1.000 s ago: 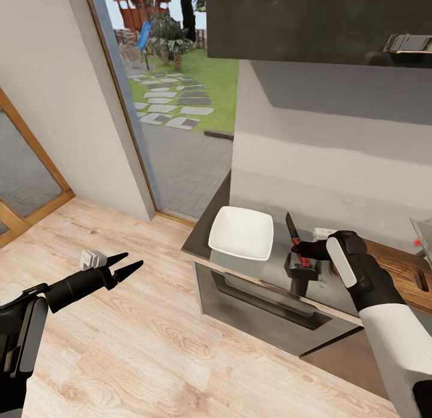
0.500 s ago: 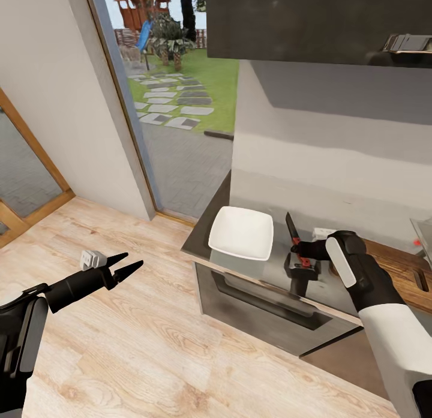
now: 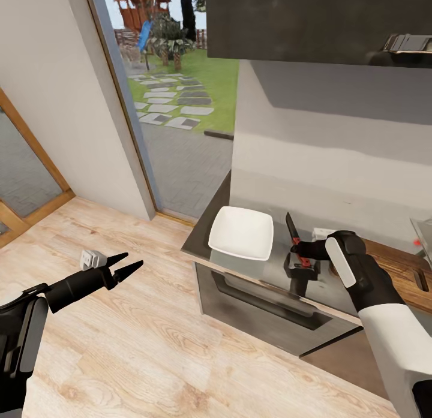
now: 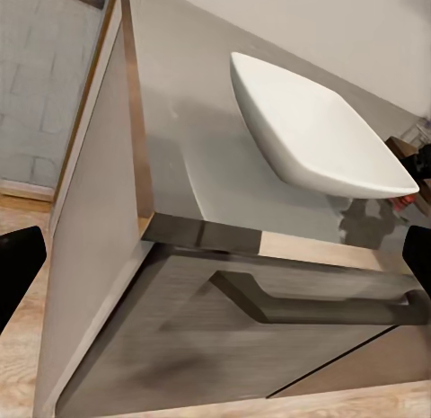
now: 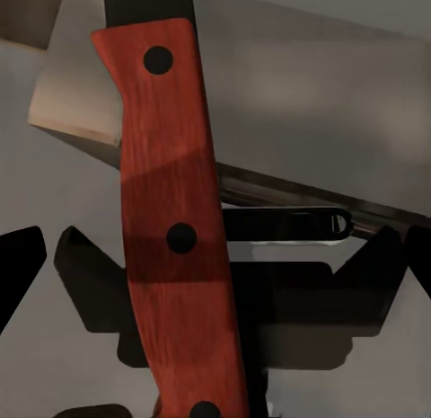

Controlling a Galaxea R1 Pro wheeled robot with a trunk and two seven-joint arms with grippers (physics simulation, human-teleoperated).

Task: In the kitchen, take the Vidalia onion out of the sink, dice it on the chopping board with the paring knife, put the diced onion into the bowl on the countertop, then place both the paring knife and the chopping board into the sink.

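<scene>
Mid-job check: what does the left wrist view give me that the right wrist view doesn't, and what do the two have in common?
Left wrist view: the white squarish shallow bowl sitting on the glossy grey countertop, and below it a dark cabinet drawer with a bar handle.

Right wrist view: a close look at the red-orange riveted handle of the paring knife, which stands across the gap between the right gripper's dark fingers, the blade's start at the frame edge.

Shared: the grey countertop surface, and dark fingertips at the frame edges.
</scene>
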